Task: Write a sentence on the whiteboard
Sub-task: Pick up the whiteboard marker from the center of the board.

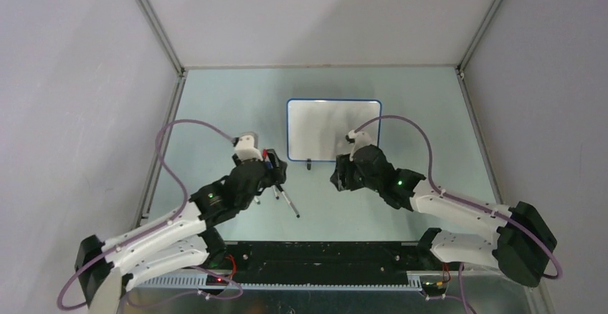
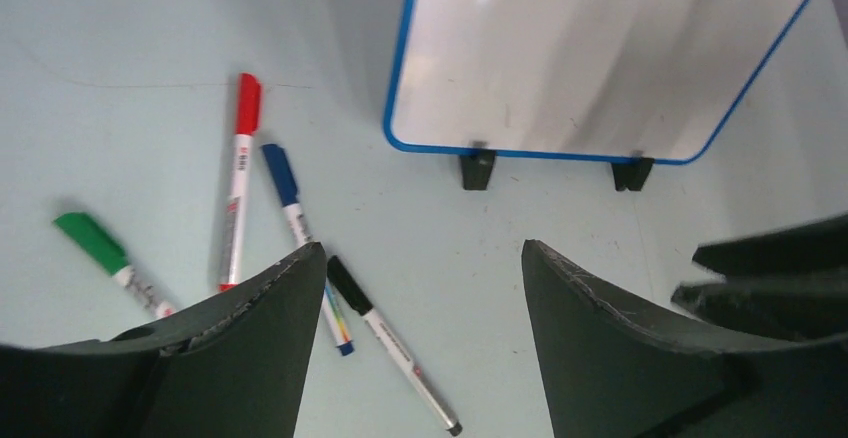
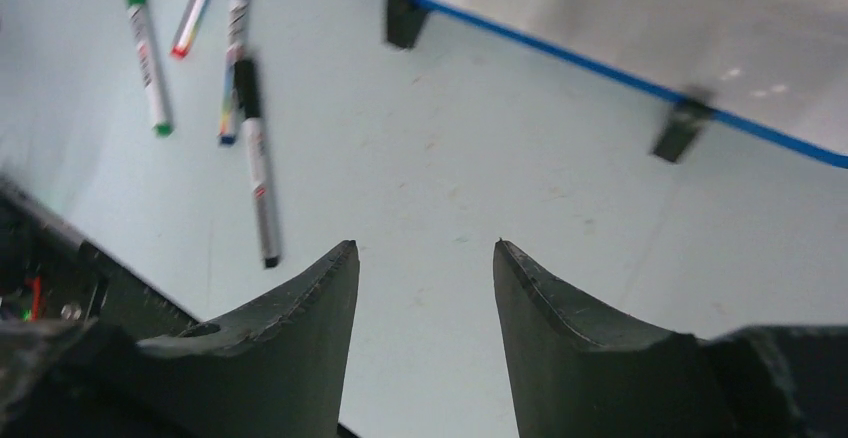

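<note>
The whiteboard (image 1: pixel 333 129) is a white panel with a blue rim, propped on two black feet (image 2: pixel 477 169) at mid-table. Its glossy face (image 2: pixel 590 48) shows only reflections, and no sentence is in view on it. My left gripper (image 2: pixel 424 248) is open and empty, hovering over the table left of the board. A black-capped marker (image 2: pixel 390 343) lies flat just inside its left finger. My right gripper (image 3: pixel 425 246) is also open and empty, low over bare table in front of the board's right foot (image 3: pixel 680 128). In the top view both grippers (image 1: pixel 267 170) (image 1: pixel 338 179) sit just ahead of the board's near edge.
A red marker (image 2: pixel 240 178), a blue one (image 2: pixel 288 193) and a green one (image 2: pixel 105 256) lie loose beside the black-capped marker (image 1: pixel 289 203), left of the board. White walls enclose the table on three sides. A black rail (image 1: pixel 323 257) runs along the near edge.
</note>
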{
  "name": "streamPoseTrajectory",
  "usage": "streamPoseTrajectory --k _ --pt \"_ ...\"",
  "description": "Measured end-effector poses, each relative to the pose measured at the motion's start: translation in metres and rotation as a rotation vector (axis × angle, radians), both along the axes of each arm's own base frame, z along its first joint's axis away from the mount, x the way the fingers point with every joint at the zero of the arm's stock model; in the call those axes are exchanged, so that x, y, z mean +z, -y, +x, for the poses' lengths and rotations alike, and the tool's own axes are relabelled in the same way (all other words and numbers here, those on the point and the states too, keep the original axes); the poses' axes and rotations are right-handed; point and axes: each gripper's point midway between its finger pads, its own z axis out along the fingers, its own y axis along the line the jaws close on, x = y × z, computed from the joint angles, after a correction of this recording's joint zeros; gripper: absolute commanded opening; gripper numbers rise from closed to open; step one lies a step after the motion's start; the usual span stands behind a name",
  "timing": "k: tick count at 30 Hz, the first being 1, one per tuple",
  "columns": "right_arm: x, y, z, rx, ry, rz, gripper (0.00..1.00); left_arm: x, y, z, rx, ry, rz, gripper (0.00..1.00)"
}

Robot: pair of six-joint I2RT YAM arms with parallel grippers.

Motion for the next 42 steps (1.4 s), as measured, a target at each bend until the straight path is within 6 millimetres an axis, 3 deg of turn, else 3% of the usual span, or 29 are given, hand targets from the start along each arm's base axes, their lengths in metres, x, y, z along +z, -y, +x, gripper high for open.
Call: streamPoseTrajectory --k 4,10,15,18,23,28,40,42 --pt "-0.006 -0.027 -0.021 0.087 -0.024 0.014 0.54 -0.001 -0.027 -0.002 0.05 -0.009 -0.015 0.8" --pt "-0.029 -0.074 -0.037 0.173 -0.093 -0.049 0.5 -0.019 -0.056 0.004 0.135 -0.069 0.01 0.83" --pt "-0.02 -0.127 -0.042 0.25 -0.089 -0.048 0.51 -0.038 -0.072 0.003 0.183 -0.1 0.029 0.83" --pt "-0.022 -0.148 -0.047 0.284 -0.088 -0.057 0.51 -0.045 -0.081 -0.001 0.207 -0.105 0.023 0.87" --pt "-0.047 -0.155 -0.056 0.317 -0.114 -0.134 0.5 -0.042 -0.088 -0.006 0.244 -0.098 -0.022 0.99" --pt "-0.074 -0.146 -0.064 0.32 -0.154 -0.221 0.5 -0.033 -0.092 -0.01 0.259 -0.069 -0.059 0.99" --pt "-0.095 -0.142 -0.07 0.307 -0.157 -0.32 0.46 -0.032 -0.1 -0.015 0.28 -0.04 -0.085 0.99" --pt "-0.094 -0.146 -0.07 0.307 -0.151 -0.331 0.41 -0.032 -0.1 -0.015 0.28 -0.04 -0.085 0.99"
